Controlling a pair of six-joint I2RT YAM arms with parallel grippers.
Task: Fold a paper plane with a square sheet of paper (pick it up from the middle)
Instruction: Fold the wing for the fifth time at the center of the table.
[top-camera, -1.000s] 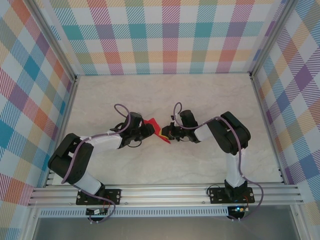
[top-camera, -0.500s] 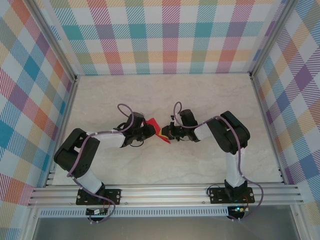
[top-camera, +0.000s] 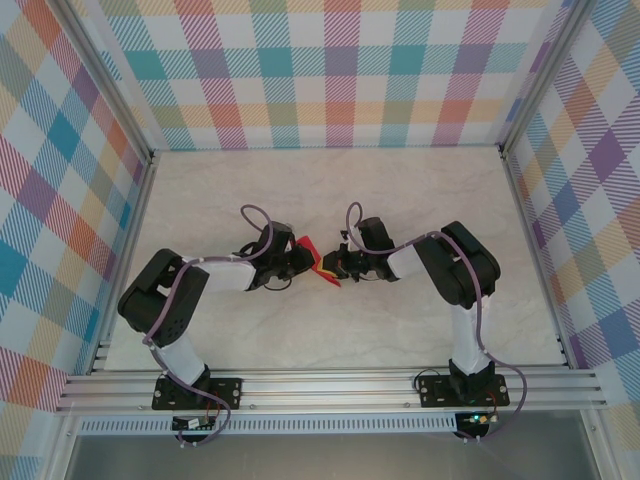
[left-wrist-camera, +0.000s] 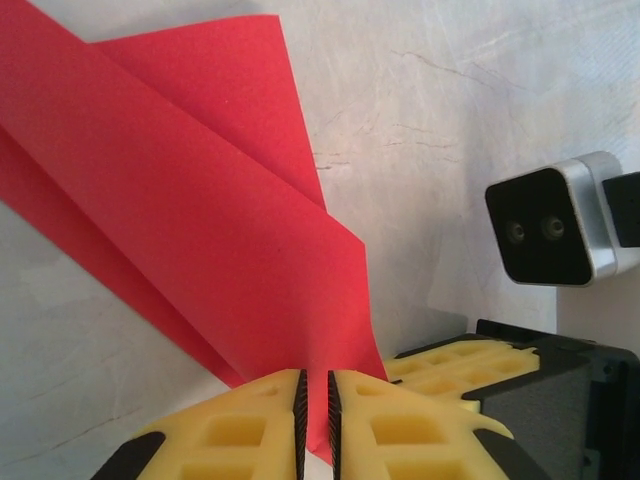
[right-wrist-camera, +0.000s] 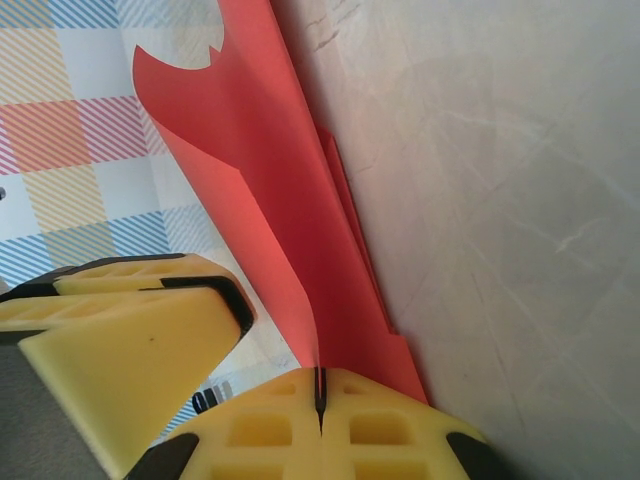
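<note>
From above, the two arms meet at the centre of the frame with the folded sheet of paper (top-camera: 308, 249) between them. The left gripper (top-camera: 297, 262) is at its left end and the right gripper (top-camera: 338, 266) at its right. At that size the jaws cannot be read. A sliver of yellow beside the red could be the reverse side or a fingertip.

The left wrist view settles one pair of jaws. At the bottom edge the yellow fingers (left-wrist-camera: 240, 435) are closing, still a narrow slit apart, with a corner of the red paper between them but not yet pinched. The creased layers fan toward the upper left over the table. At right are the other arm's camera block (left-wrist-camera: 550, 225) and one of its yellow fingers (left-wrist-camera: 450, 362).

The right wrist view shows its own fingers (right-wrist-camera: 260, 430) clamped tight on the paper's edge at the bottom centre. The sheet rises upward, curling at the top, and the left gripper's finger (right-wrist-camera: 130, 330) is at lower left.

The table (top-camera: 400, 200) is pale and marble-patterned. Pastel plaid walls (top-camera: 340, 70) enclose it, and an aluminium rail (top-camera: 330, 385) runs along the bottom.
</note>
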